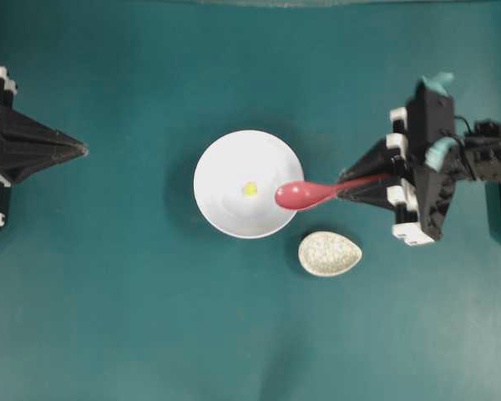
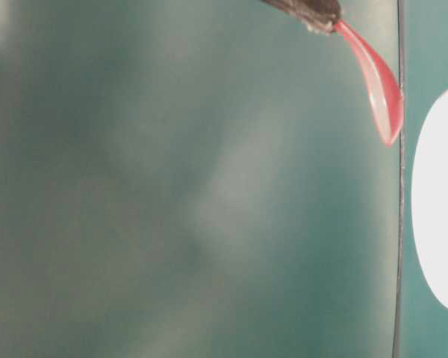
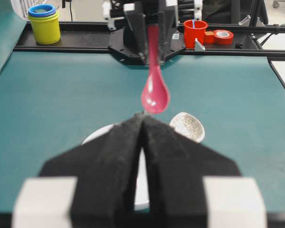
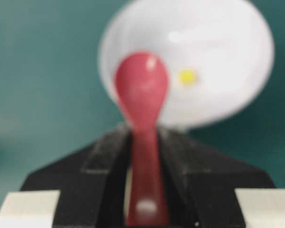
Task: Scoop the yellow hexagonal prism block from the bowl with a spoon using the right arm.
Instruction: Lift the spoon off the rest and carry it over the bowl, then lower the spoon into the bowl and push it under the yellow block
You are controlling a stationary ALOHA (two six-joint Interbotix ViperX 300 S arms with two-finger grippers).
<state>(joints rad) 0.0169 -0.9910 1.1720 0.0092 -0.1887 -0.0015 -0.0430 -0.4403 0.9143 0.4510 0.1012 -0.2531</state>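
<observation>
We look down on a teal table (image 1: 108, 317) with a black robot arm at each side. Near the middle sits a large round white bowl (image 1: 225, 159), and inside it, close to its centre, lies a tiny yellow block (image 1: 250, 189), alone on the white surface.

The right gripper (image 1: 344, 189), on the arm marked with pale teal tape, points toward the bowl from the right. Its jaws are clamped on the handle of a glossy pink-red spoon (image 1: 305, 194). From above, the spoon reaches left with its oval scoop over the bowl's right rim. The scoop is just to the right of the yellow block and not touching it. In the right wrist view the spoon (image 4: 142, 95) juts straight out between the two black jaws, with the blurred bowl (image 4: 218, 57) and block (image 4: 186, 76) beyond it. In the table-level view the spoon (image 2: 377, 89) slopes downward from the jaws and hangs in the air.

Just below and to the right of the bowl, close to it but apart, lies a small speckled beige egg-shaped dish (image 1: 329, 253).

The left gripper (image 1: 82, 150) rests at the far left, well away from the bowl, its jaws pressed together and holding nothing.
</observation>
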